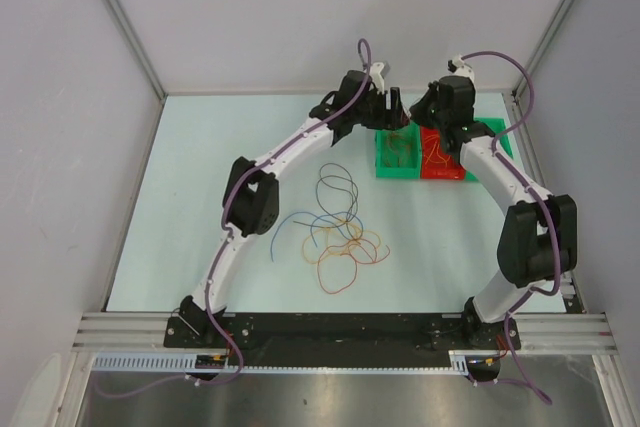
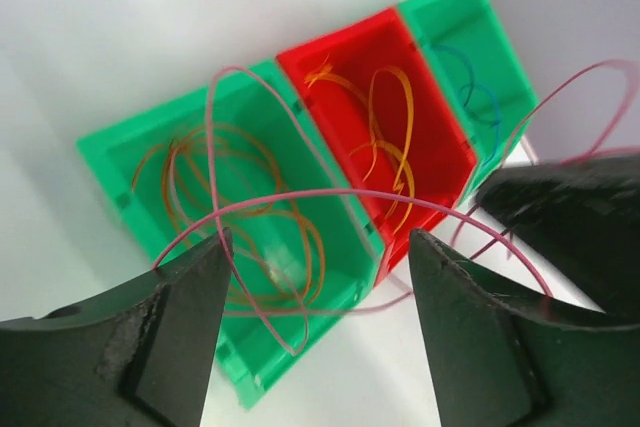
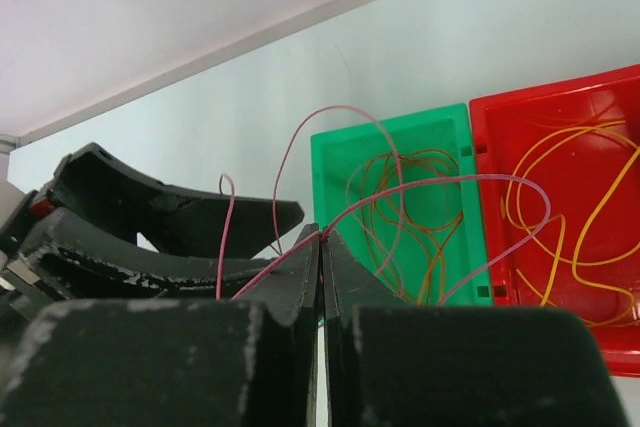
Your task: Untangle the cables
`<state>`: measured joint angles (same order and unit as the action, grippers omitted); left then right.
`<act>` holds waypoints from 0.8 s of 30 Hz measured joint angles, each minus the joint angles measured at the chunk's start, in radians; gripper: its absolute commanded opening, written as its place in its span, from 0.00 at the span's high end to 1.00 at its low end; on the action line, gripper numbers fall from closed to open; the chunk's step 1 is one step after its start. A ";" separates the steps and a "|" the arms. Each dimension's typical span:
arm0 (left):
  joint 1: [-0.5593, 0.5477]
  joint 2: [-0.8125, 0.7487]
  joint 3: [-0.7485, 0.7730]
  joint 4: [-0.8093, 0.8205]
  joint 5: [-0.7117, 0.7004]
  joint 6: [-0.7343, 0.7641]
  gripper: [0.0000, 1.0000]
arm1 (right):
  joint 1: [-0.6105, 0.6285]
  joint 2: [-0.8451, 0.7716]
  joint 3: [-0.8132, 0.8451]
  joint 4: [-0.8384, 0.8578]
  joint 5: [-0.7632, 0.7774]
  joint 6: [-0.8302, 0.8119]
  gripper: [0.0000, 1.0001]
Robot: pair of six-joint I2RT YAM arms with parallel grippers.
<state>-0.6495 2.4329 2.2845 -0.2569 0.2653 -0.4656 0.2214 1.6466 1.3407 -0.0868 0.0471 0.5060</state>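
The pale table carries everything. 2 arms reach from its near edge to the far side: the left arm bends in from the left and the right arm from the right, so their wrists nearly meet above a row of 3 bins.

The green bin is leftmost, the red bin touches it, and the end bin, also green, touches the red one on its other side. Brownish-orange loops lie in the green bin, orange strands in the red bin and a blue strand in the end bin.

Nearer the arm bases, the loose cables lie on the open table in an overlapping heap of orange, blue and dark loops, well apart from the bins.

A pink cable hangs in the air above the green bin, arching over to the red one.

The right gripper is clenched on it, with the strand coming out from between its closed tips. The left gripper is released, its jaws wide apart; the pink cable crosses the gap between them without being pinched. The 2 grippers sit just beside each other.
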 measured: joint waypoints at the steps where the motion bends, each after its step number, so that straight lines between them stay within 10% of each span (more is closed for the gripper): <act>1: 0.002 -0.005 -0.013 -0.012 0.000 -0.002 0.21 | 0.000 0.002 0.000 -0.001 0.004 0.001 1.00; 11: 0.042 -0.123 -0.113 -0.123 0.002 -0.004 0.01 | -0.052 0.063 0.000 -0.032 0.026 0.036 1.00; 24: 0.077 -0.465 -0.314 -0.243 -0.022 0.000 0.00 | -0.080 0.070 -0.002 -0.066 0.053 0.026 1.00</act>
<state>-0.5728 1.9675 1.9705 -0.4999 0.2432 -0.4656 0.1417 1.7164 1.3392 -0.1532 0.0998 0.5323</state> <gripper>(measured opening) 0.996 0.010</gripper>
